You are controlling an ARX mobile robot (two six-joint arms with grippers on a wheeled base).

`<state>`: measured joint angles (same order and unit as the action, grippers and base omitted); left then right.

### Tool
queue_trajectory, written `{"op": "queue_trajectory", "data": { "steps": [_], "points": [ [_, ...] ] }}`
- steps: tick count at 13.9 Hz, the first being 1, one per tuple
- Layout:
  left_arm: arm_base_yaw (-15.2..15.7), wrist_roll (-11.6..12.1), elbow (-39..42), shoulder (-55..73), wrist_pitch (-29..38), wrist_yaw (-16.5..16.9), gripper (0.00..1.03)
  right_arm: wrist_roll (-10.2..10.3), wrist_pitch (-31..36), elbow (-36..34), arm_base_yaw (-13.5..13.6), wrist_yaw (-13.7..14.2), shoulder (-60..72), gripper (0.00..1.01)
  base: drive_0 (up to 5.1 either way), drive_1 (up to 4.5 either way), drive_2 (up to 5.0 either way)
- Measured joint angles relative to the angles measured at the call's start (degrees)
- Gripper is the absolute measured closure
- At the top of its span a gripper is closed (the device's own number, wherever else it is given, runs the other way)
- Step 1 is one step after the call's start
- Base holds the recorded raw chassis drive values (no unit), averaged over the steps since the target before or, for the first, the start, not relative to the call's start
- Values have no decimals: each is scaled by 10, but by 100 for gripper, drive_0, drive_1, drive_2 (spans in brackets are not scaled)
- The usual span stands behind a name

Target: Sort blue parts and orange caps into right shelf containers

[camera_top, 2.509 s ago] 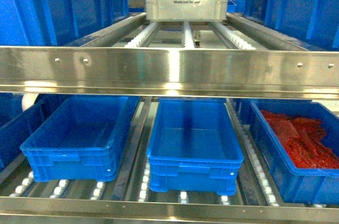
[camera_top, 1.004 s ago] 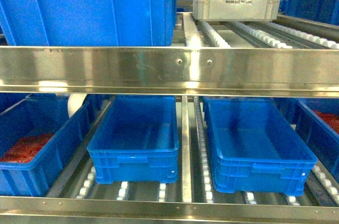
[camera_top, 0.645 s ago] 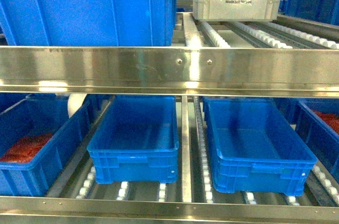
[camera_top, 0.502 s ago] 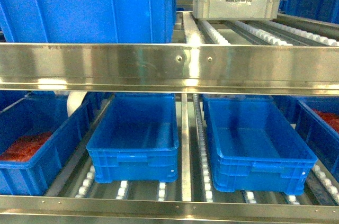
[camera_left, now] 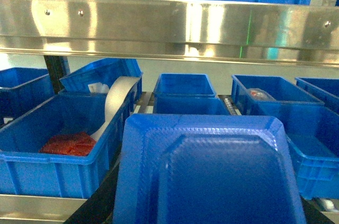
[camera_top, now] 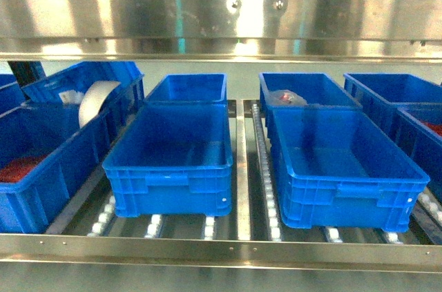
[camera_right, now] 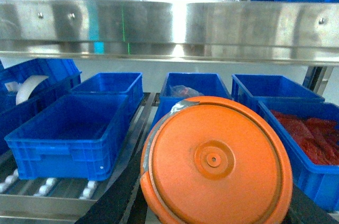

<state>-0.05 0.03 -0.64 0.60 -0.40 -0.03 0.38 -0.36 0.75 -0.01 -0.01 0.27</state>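
Two pieces fill our wrist views: a blue part (camera_left: 212, 173), a moulded tray-like piece with bevelled corners, right in front of the left wrist camera, and a round orange cap (camera_right: 216, 163) with a small hub at its centre, right in front of the right wrist camera. The jaws of both arms stand a little less than half open and most likely grip these pieces; neither arm shows in the head view.

Beyond them stands the shelf (camera_top: 221, 19), its shiny front rail crossing high in every view, with a lower rail along the bottom edge and tracks of white rollers (camera_top: 266, 185) running back between the containers. Two empty containers sit side by side at the front of the lower level, the left one (camera_top: 169, 161) and the right one (camera_top: 342, 168), apart with a roller track between. Behind each sits another blue crate; the one behind the right holds a pale wrapped object (camera_top: 286, 99). At far left a crate holds red material (camera_top: 21, 168) and a white roll (camera_top: 93, 102) leans over its rim. Between upper rail and crate rims the gap is open.
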Motion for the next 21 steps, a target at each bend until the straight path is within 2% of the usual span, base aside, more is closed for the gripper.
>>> {"op": "queue_trajectory", "data": {
  "steps": [21],
  "points": [
    [0, 0, 0, 0, 0, 0, 62, 0, 0, 0, 0, 0, 0, 58, 0, 0, 0]
  ]
}}
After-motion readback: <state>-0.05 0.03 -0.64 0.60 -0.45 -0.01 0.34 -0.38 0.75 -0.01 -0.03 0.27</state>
